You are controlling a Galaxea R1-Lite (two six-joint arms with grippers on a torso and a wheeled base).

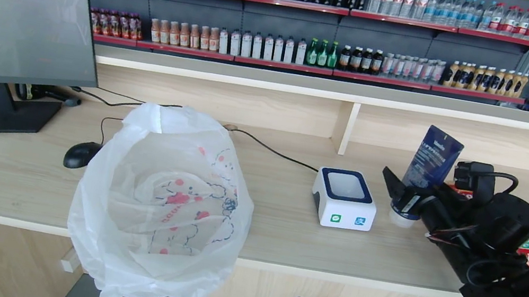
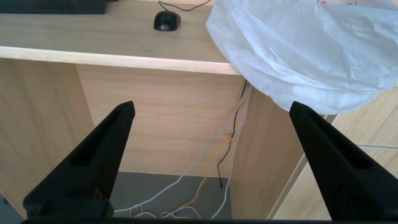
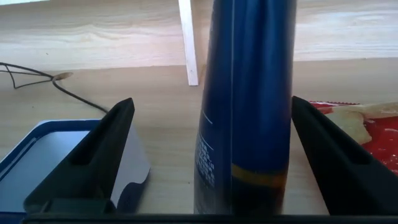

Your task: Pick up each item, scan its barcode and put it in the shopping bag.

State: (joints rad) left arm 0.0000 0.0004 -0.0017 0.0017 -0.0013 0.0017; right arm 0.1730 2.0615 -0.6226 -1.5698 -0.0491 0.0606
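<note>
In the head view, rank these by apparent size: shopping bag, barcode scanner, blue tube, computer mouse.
1. shopping bag, by far the largest.
2. barcode scanner and blue tube: they look about alike, and the tube is partly hidden, so they are left unranked.
3. computer mouse, smallest.

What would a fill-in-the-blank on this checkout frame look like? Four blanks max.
1. The right gripper straddles an upright ____ tube, jaws open.
2. The shopping bag drapes over the front edge of the counter, with a black ____ just to its left.
3. The scanner has a ____ body with a dark blue frame on top.
4. The left gripper is ____ and holds nothing.

Missing words: blue; mouse; white; open.
</note>
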